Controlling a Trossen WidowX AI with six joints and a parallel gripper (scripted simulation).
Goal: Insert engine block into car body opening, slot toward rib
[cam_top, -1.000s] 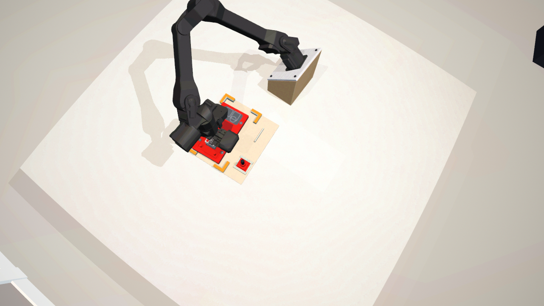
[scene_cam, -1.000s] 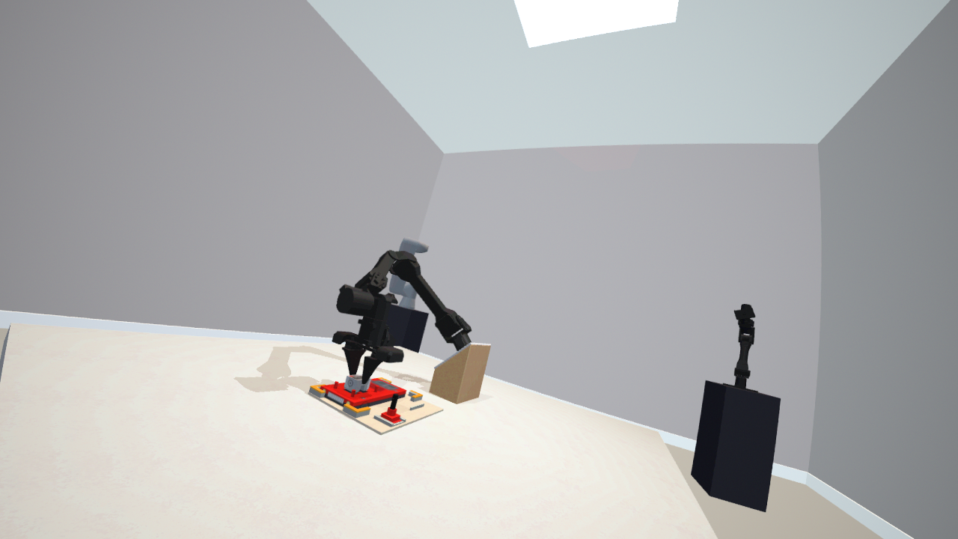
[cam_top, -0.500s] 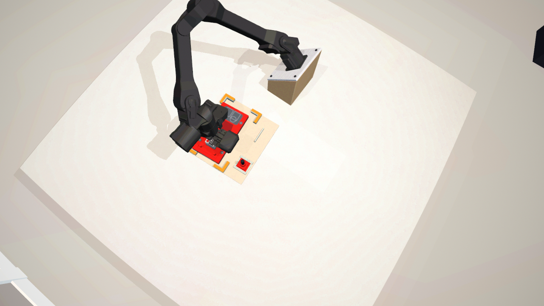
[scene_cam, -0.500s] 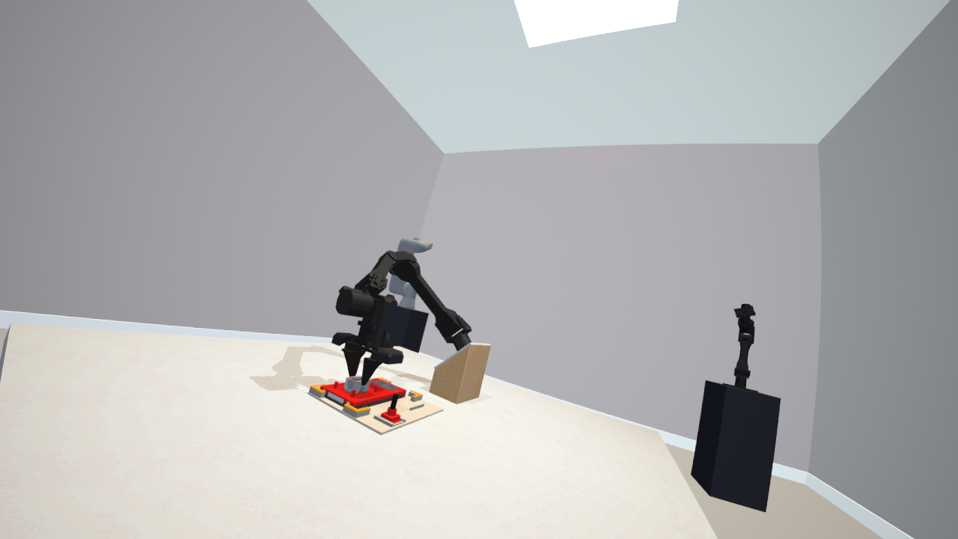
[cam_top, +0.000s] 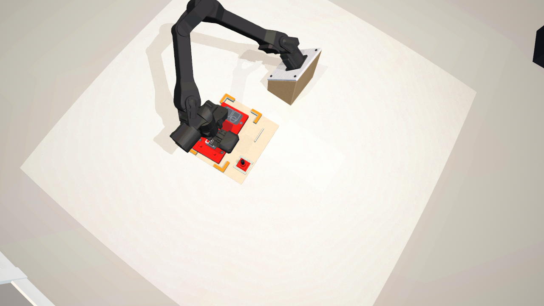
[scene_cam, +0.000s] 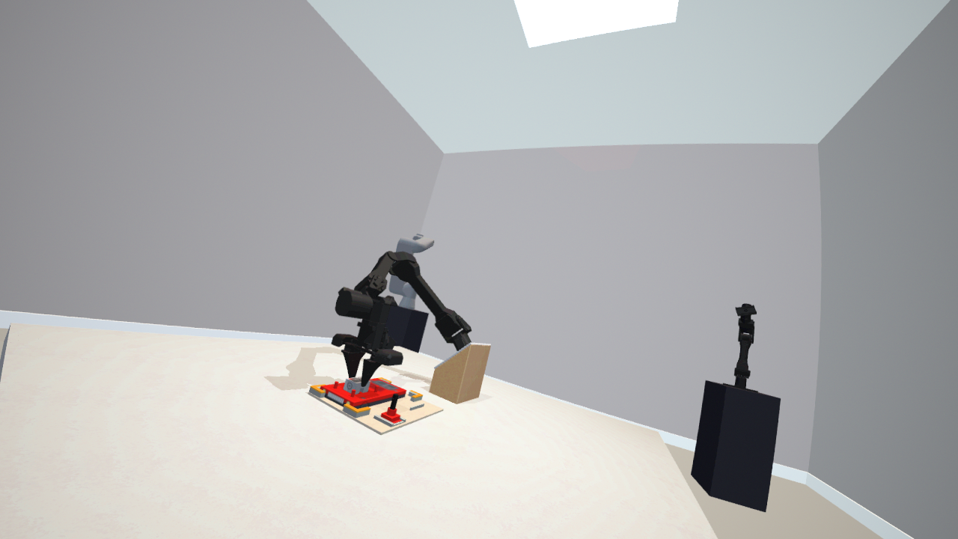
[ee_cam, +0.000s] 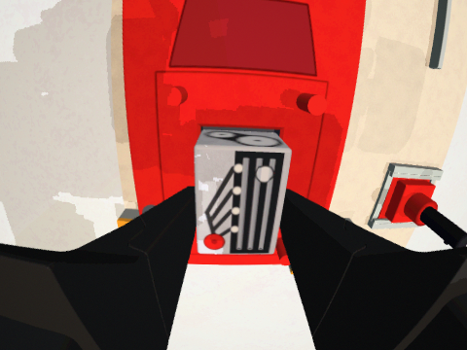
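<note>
The red car body [cam_top: 207, 151] [scene_cam: 392, 393] [ee_cam: 238, 97] lies on a pale wood board [cam_top: 268, 127] [ee_cam: 384, 122]. My gripper [scene_cam: 359, 382] [ee_cam: 237, 197] is shut on the grey engine block [scene_cam: 350, 385] [ee_cam: 258, 194], one black finger on each side. The block is upright over the opening [ee_cam: 243, 128], and a thin dark strip of the opening shows past its far edge. The block's top, with black stripes and a red disc, stands above the car body. Its lower end, the slot and the rib are hidden, so its depth cannot be told.
Short pegs [ee_cam: 316, 104] stand on the car body near the block. A red base with a black lever [cam_top: 242, 163] [scene_cam: 392, 412] [ee_cam: 409, 199] stands beside the car. Orange corner brackets [cam_top: 257, 116] surround the body. A thin grey strip [cam_top: 259, 134] [ee_cam: 440, 34] is on the board.
</note>
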